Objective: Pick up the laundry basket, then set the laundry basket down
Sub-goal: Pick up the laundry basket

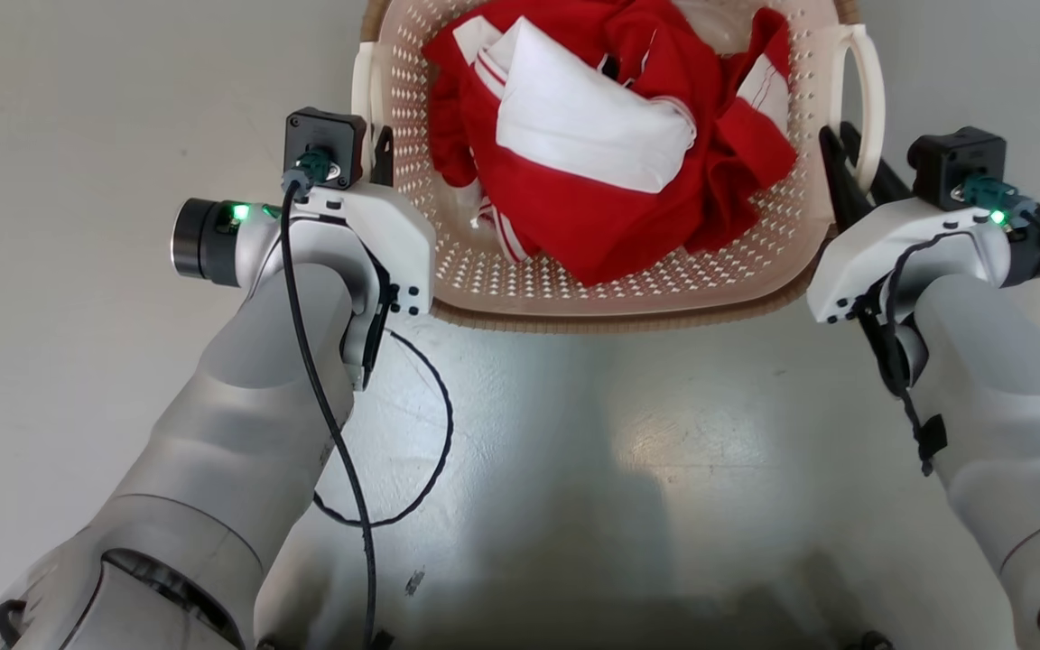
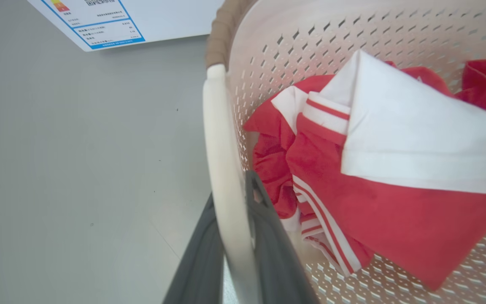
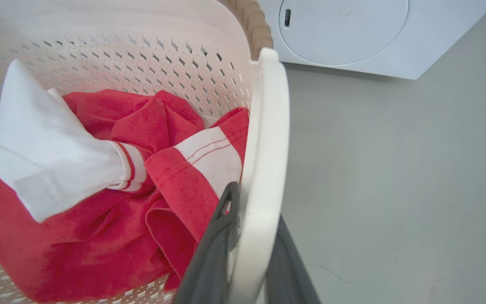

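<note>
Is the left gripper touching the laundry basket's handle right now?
Touching. Left wrist view: the left gripper has both fingers pressed against the laundry basket handle between them.

The floor is smooth and pale grey. In the head view a bright patch of glare lies at its middle, with a soft shadow toward 6 o'clock. A small dark scuff marks it near 7 o'clock. The laundry basket is at 12 o'clock; whether its base touches the floor cannot be told. In the right wrist view a white washing machine stands on the floor at 1 o'clock. In the left wrist view a white appliance panel with a blue-bordered label meets the floor at 11 o'clock.
</note>
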Tool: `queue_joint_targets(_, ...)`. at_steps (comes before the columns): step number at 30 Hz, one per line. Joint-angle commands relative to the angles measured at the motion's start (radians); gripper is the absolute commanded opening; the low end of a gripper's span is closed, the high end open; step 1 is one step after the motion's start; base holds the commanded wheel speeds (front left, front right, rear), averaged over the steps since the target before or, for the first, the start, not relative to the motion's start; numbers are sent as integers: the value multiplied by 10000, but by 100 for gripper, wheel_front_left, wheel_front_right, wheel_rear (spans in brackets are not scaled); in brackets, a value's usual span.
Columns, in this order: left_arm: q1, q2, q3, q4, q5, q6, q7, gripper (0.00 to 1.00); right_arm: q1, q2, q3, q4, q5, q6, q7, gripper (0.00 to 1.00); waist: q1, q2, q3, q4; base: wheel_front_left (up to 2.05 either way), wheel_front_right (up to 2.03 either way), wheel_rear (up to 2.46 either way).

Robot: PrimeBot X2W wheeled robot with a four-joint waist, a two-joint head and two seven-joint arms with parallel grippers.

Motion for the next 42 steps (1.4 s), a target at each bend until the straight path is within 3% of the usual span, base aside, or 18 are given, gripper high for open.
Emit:
queue_joint_targets(1,166,60,16,-179,41,28,-67,0,550,425,280,-104,-7,88,-55,0,0,0,-128,-56,0,0,0)
queue_joint_targets(21,1513,60,-551,720,-727,-449,-63,0,989,1183,942,1480,819,88,10,0,0,0,-2983,-569,0,0,0)
queue_joint_targets(33,2901,60,-1100,1153,-1372,-790,410,0,2478,1194,2828,746,2584,88,1057,0,0,0,-5367,-808,0,0,0)
queue_joint_targets(42,3858,60,-1400,1247,-1691,-923,820,0,3289,1195,3578,766,3473,88,1374,0,0,0,-6862,-792,0,0,0)
